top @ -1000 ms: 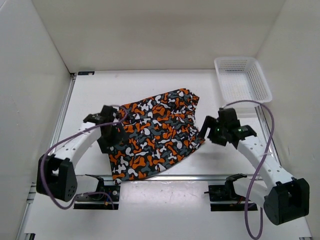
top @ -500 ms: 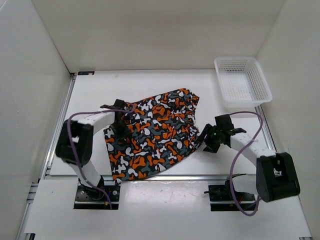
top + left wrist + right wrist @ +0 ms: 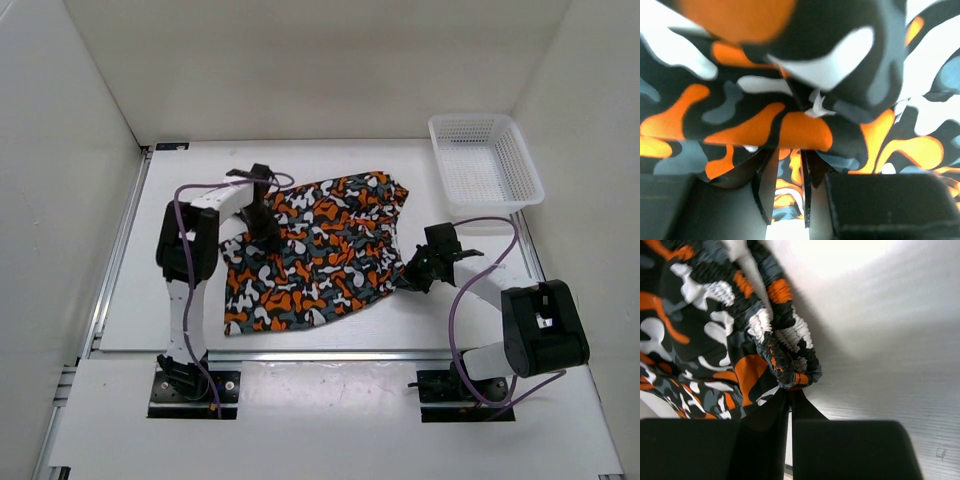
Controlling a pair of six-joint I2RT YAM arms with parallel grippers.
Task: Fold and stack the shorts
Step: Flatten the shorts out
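**Both tools pinch the shorts at opposite edges**

The shorts lie spread across the middle of the counter. They are mostly flat, with the orange, white, grey and black print facing up. In the top view the cloth runs from a near-left corner close to the counter's front edge up to a far-right corner that points towards the basket. The basket sits in the far-right corner of the counter, well apart from the cloth.

The left tool comes down onto the shorts' left part, a little way in from the far-left edge. In the left wrist view its fingers stand close together with only a narrow gap. A bunched fold of the shorts is caught at the tips of the left tool, so it is clamped on the cloth. The fabric fills nearly all of that view.

The right tool sits at the shorts' right edge, low over the counter. In the right wrist view the right tool has its fingers pressed shut on the gathered elastic waistband. The rest of the shorts trails off to the left of that view, and the bare counter lies to the right.
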